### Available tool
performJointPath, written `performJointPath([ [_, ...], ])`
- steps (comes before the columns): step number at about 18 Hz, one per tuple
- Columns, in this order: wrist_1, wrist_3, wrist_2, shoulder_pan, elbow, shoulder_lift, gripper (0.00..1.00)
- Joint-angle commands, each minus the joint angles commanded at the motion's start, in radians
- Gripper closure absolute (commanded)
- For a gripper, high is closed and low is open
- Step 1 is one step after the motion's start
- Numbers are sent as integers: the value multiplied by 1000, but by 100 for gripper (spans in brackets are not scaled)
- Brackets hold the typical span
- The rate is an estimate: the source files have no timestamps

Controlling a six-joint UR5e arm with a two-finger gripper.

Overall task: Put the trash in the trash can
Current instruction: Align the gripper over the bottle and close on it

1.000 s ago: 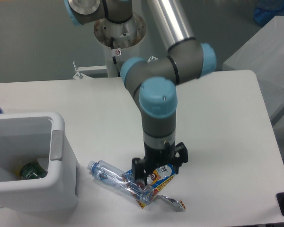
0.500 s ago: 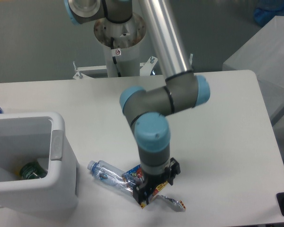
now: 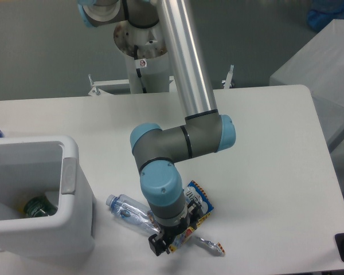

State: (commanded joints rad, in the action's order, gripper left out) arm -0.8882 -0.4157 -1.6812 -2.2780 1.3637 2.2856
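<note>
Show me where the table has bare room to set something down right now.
Bare: the right half of the table, from the arm's elbow to the right edge, and the back strip behind the trash can. Crowded: front centre, where the bottle, snack packet, foil wrapper and claw cluster.

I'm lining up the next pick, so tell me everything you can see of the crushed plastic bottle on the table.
The crushed plastic bottle is clear with a bluish label and a pale cap end. It lies on its side on the white table, dented and flattened, cap pointing up-left toward the white trash can but apart from it. Its lower end runs under the arm's wrist beside the snack packet, where the gripper comes down; whether the fingers touch it is hidden.
</note>
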Motion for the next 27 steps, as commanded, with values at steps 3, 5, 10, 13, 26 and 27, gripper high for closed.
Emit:
performJointPath([
  [3,-2,-20,-2,11,8,-1,0],
  [5,0,-20,-3,14,23,0,0],
  [10,0,-23,-21,15,29,3,0],
  [13,0,-23,-21,17,29,8,0],
  [26,11,-20,-34,28,26,25,28],
  [27,12,-18,-34,28,26,23,29],
])
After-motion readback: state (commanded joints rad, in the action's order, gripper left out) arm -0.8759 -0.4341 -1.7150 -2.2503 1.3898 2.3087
